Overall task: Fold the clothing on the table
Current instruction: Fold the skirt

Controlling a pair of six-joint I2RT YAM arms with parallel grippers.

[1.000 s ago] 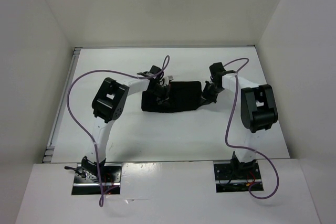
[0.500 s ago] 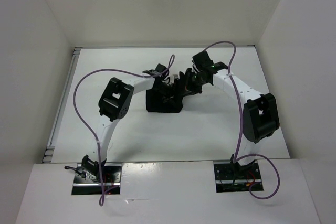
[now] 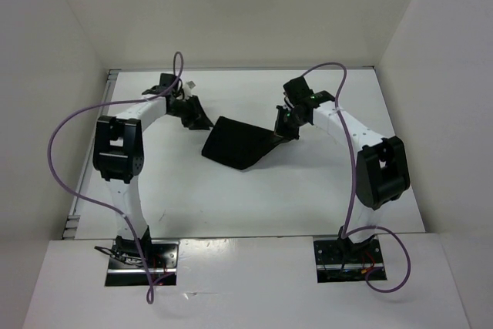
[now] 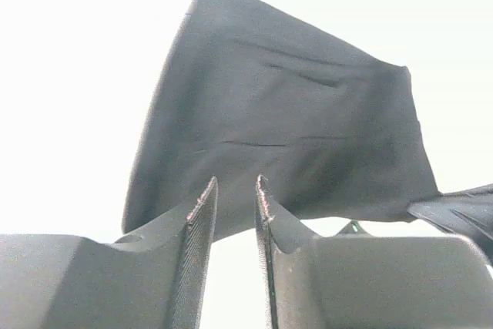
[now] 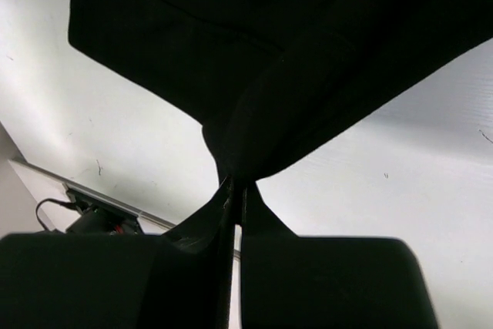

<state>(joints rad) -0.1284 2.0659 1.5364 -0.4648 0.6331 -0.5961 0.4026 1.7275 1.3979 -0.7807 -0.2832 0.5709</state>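
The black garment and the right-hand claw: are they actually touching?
Touching. The right wrist view shows the right gripper shut on a bunched corner of the black garment, with the fabric pinched between its two fingers.

Left gripper, jaws slightly parted and empty, hovers just left of the clothing; right gripper pinches its right edge.

**Cell background: white box, diffuse light**

White matte counter spans the cell; the right wrist view shows a few faint scuffs on it. Plain white far wall, left wall and right wall rise from its edges. A thin metal edge strip runs along the left side. A white near ledge caps the near edge. Light is bright and even, shadows soft.
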